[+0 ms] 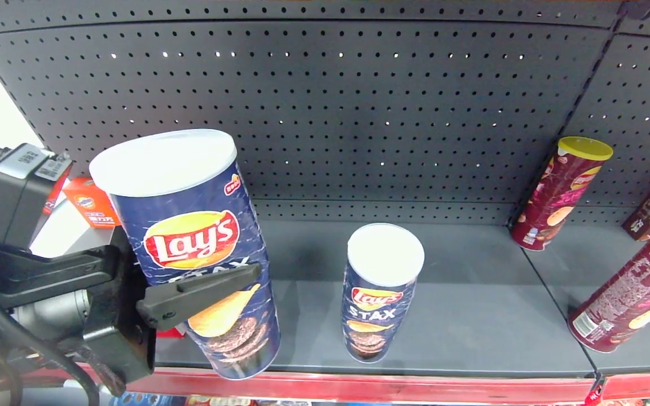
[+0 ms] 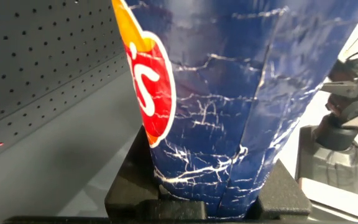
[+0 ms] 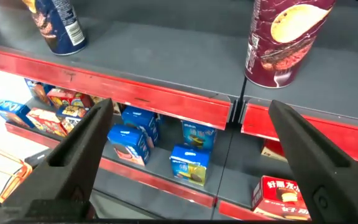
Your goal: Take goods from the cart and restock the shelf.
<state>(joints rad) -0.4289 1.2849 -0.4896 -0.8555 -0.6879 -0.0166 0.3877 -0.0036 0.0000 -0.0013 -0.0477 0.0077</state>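
The left tool (image 1: 229, 276) is clamping the held blue can (image 1: 189, 242) across the lower half of its body; one dark finger is lying over the front of the can and the other is hiding behind it. The can is hanging at the left front of the shelf (image 1: 471, 304), with its foot close above the red front edge (image 1: 359, 386). I cannot tell if the foot is already touching the shelf board. Its long axis is running nearly upright, white lid on top, and it is leaning a little in the head view.

The standing blue can (image 1: 381, 293) of the same kind is waiting on the shelf to the right of the held one, apart from it, with bare board between them and behind them. Two maroon cans (image 1: 562, 194) are leaning farther to the right, well apart from the blue ones.

In my judgement the coming move is depending on this: the free place is lying inward and to the right of the tool, so the can is needing to travel toward the back panel and come down straight, keeping away from its neighbour.

The right tool (image 3: 190, 111) is holding nothing, its fingers spread wide apart, and it is facing the shelf's front edge below the maroon cans, so the left arm is the nearer one for this placing
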